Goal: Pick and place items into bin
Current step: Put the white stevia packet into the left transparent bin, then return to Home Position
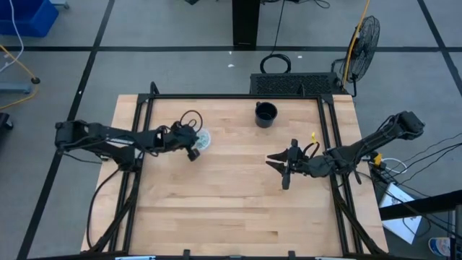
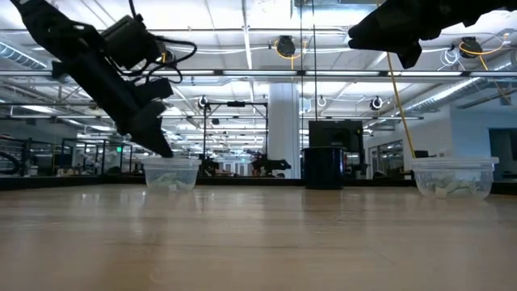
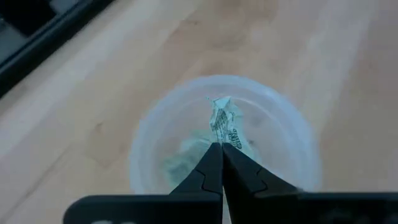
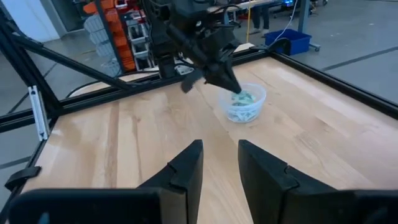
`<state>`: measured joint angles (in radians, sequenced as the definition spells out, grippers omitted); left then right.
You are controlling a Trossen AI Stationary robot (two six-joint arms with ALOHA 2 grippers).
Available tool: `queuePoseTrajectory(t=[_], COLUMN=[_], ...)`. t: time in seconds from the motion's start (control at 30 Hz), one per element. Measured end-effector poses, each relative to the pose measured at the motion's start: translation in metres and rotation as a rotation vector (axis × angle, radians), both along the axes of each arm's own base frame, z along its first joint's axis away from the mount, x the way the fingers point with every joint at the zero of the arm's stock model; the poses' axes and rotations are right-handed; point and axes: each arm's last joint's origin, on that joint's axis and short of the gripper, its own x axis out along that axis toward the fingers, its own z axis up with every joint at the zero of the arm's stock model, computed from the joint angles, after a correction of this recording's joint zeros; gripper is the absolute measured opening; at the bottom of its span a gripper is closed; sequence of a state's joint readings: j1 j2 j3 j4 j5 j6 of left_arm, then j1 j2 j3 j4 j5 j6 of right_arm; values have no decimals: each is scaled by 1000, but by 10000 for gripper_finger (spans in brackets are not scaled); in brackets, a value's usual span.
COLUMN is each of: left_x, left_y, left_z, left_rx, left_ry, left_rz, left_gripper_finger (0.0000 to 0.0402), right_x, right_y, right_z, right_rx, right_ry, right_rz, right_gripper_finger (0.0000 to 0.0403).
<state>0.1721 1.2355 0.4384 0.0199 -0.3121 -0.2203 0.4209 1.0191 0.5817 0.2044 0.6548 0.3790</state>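
Observation:
A clear plastic cup [image 1: 203,139] stands on the wooden table left of centre, with pale green-teal crinkled pieces [image 3: 180,163] inside it. My left gripper [image 3: 222,148] hangs slanted over the cup's mouth [image 4: 242,93], shut on one crinkled wrapped piece [image 3: 221,118]. In the low view its fingertips [image 2: 161,148] sit just above the cup's rim [image 2: 171,160]. My right gripper [image 1: 281,170] is open and held above the table's right half, touching nothing; its two fingers [image 4: 186,165] point toward the cup. A second clear cup [image 2: 452,176] holding pale pieces shows only in the low view. My left gripper pinches the wrapped piece by its near end [image 3: 222,140] between its two fingertips. It comes slanting down from the table's left side. The rest of the piece sticks out beyond the fingertips, over the cup's mouth, above the pieces lying inside.
A black cup [image 1: 266,114] stands near the table's far edge, right of centre. Black frame rails [image 1: 328,130] run along the table's left, right and far sides. Bare wood [image 1: 231,209] fills the near half.

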Motion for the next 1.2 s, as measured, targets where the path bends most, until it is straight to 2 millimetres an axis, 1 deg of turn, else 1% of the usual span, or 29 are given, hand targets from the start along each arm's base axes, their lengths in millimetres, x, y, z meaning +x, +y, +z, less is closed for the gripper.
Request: queuePoseTrajectory(t=[0.17, 0.3, 0.43, 0.5, 0.57, 0.63, 0.7, 0.77, 0.87, 0.97, 1.03, 1.07, 1.13, 1.2], left_x=[-2, -2, -2, -1, 1, 2, -1, -6, -23, -47, -66, -76, -93, -106], left_y=[7, 4, 4, 3, 2, 2, 0, -1, -4, -10, -17, -20, -26, -31], left_z=[-3, -4, -4, -1, 12, 33, 58, 88, 128, 155, 166, 167, 163, 156], left_rx=[-11, -20, -15, -28, -60, -85, -102, -97, -75, -81, -85, -91, -90, -75], left_ry=[18, 30, 32, 18, 3, 3, 15, -6, -58, -129, -187, -201, -213, -254], left_rz=[21, -30, -29, -30, -47, -72, -86, -93, -104, -95, -102, -108, -110, -89], left_gripper_finger=[28, 58, 91, 104, 113, 116, 117, 117, 118, 118, 118, 118, 118, 118], right_x=[0, -1, -1, -1, -1, -1, -1, -2, -4, -10, -17, -20, -31, -41], right_y=[-1, -1, -1, -1, -1, -2, -2, -2, -3, -8, -11, -12, -15, -18], right_z=[-1, -4, -4, -4, -4, -4, -5, -7, -3, 7, 13, 16, 20, 21], right_rx=[-20, -40, -40, -40, -42, -67, -100, -105, -162, -206, -198, -187, -166, -145], right_ry=[18, 44, 44, 44, 45, 57, 74, 92, 86, 53, 34, 24, 27, 46], right_rz=[1, 3, 2, 2, 3, 9, 19, 20, 35, 38, 37, 38, 40, 37], right_gripper_finger=[93, 93, 93, 93, 93, 93, 93, 93, 93, 93, 93, 93, 93, 93])
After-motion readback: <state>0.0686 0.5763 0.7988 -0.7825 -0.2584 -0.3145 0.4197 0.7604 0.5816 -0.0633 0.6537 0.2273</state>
